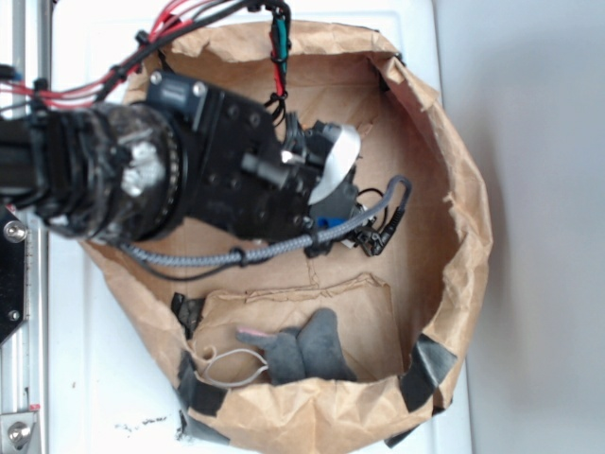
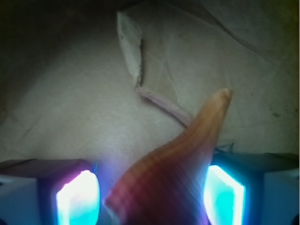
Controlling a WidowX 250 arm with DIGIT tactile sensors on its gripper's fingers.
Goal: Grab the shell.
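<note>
Although the exterior view hides the shell completely under our arm, the wrist view settles where it lies: the shell (image 2: pixel 176 164) sits between the two lit pads (image 2: pixel 224 194) of our gripper (image 2: pixel 150 197), with its wide ridged end low in the frame next to the camera and its long tip running up and to the right, away from us. Its long axis therefore crosses the line from pad to pad — a good lie for a pinch across the body.

We read the gripper as parted around the shell, not yet clamped. On the right the shell's flank appears to meet the pad, or nearly so; on the left a clear strip of brown paper shows between shell and pad. So the shell is off-centre in our span, toward the right-hand pad as the wrist camera sees it.

From outside, our gripper (image 1: pixel 354 222) hangs low inside the paper bag (image 1: pixel 454 189), over its floor, well apart from the grey plush toy (image 1: pixel 307 355) by the near wall.

Our judgement is that closing will nudge the shell leftward before both pads bear — the tapering, glossy body could slip.
</note>
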